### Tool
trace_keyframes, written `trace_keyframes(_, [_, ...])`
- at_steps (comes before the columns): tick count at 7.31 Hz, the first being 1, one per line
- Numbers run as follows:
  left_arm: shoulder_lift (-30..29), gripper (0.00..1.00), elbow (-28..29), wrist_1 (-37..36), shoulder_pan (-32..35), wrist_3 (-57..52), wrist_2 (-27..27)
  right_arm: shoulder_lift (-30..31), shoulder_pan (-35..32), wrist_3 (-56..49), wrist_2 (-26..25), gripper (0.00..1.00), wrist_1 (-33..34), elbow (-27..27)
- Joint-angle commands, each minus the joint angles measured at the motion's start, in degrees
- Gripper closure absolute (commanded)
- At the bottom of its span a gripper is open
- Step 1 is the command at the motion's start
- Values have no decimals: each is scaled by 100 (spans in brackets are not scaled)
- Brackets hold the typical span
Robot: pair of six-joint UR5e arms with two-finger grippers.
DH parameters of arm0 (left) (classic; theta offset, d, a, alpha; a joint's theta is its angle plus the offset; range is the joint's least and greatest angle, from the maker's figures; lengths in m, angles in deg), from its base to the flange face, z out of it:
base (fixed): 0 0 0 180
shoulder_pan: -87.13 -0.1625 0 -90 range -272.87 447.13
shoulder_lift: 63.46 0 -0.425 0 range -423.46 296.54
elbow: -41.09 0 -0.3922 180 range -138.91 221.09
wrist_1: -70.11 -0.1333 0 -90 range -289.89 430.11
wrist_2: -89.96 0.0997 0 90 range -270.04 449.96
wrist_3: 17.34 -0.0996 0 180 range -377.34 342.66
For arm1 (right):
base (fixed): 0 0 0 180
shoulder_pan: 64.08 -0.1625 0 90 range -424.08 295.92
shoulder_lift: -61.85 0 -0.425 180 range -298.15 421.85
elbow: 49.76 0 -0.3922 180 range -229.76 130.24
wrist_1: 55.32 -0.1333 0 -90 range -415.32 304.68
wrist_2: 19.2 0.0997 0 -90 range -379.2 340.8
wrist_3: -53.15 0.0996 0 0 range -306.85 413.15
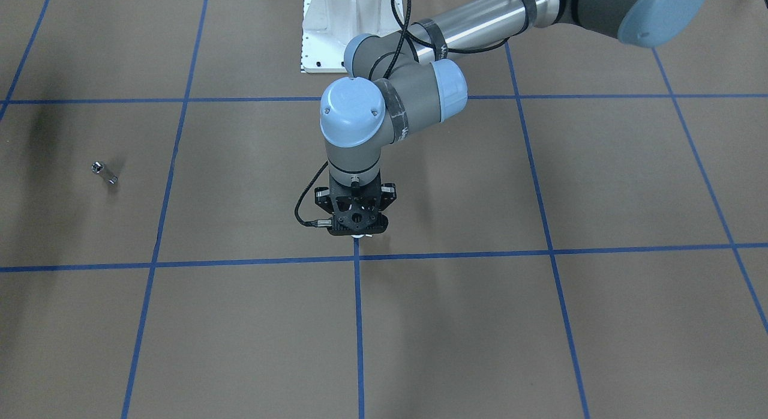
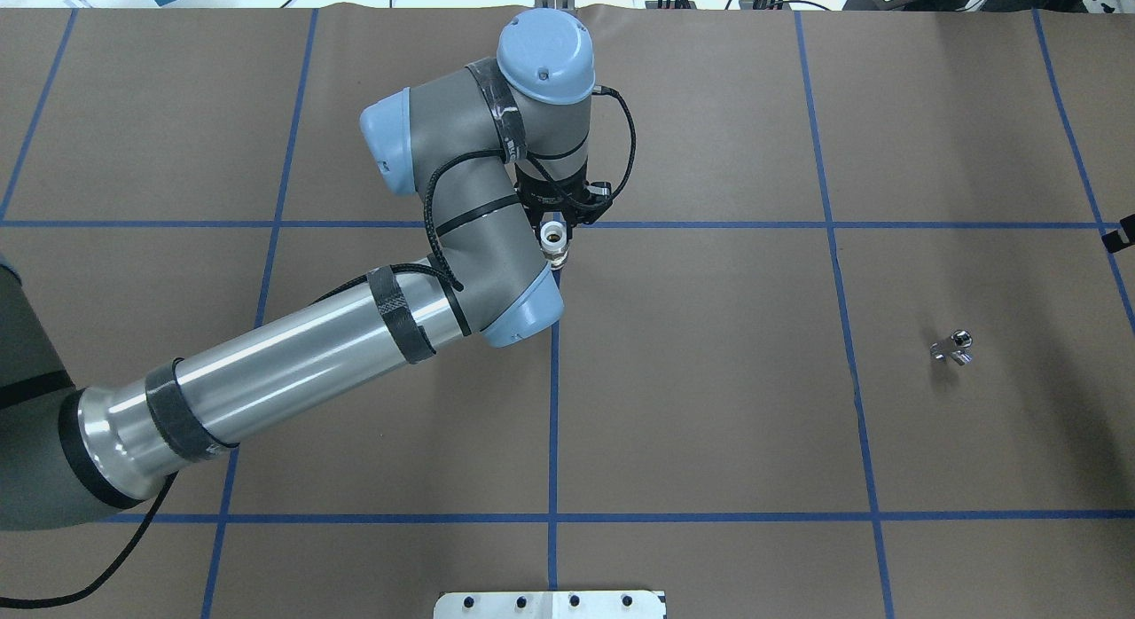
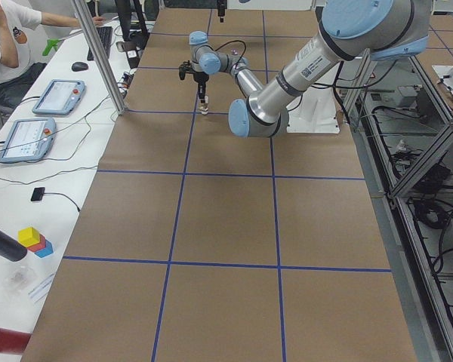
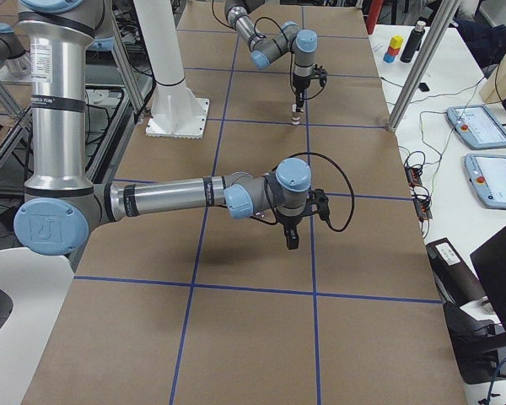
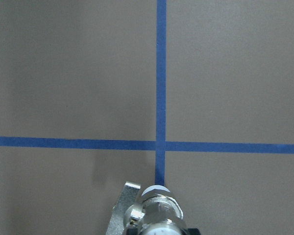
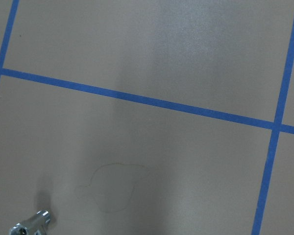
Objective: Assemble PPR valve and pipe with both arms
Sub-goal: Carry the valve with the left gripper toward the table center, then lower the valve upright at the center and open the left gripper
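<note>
Silver-and-white PPR valve clamped upright in left gripper above centre tape cross; silver pipe flat on table well off toward robot's right, long axis skewed to tape lines, nearer right gripper, opening not readable, likely its pick.

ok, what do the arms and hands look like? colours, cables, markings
Left grey jointed robot arm and right grey jointed robot arm match: light-blue joint caps, polished silver tubes, black tape bands, a black cable looping to the wrist, small lettering on the links. Left black two-finger hand has an openwork frame; right black two-finger hand is too small to detail.
</note>
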Motion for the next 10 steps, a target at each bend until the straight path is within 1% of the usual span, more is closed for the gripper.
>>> trace_keyframes(1, [-3, 100, 15, 10, -8, 71, 0, 0, 6, 0, 0, 1, 0, -25])
trace_keyframes(2, [6, 34, 15, 62, -8, 80, 0, 0, 6, 0, 0, 1, 0, -25])
trace_keyframes(3, [6, 25, 15, 63, -8, 80, 0, 0, 6, 0, 0, 1, 0, -25])
trace_keyframes(6, [-11, 20, -55, 2, 10, 54, 0, -44, 23, 17, 0, 1, 0, -25])
trace_keyframes(7, [67, 18, -455, -112, 210, 28, -113, -227, 136, 261, -9, 1, -9, -51])
trace_keyframes(8, [398, 12, -1016, -296, 360, -16, -297, -324, 303, 908, -18, 1, -113, -8])
trace_keyframes(9, [1376, 12, -2153, -245, 449, -86, -325, -290, 583, 1358, -113, 1, -549, -7])
trace_keyframes(10, [2326, 12, -3348, -297, 519, -704, -343, -255, 1003, 2084, -332, 1, -1119, 10])
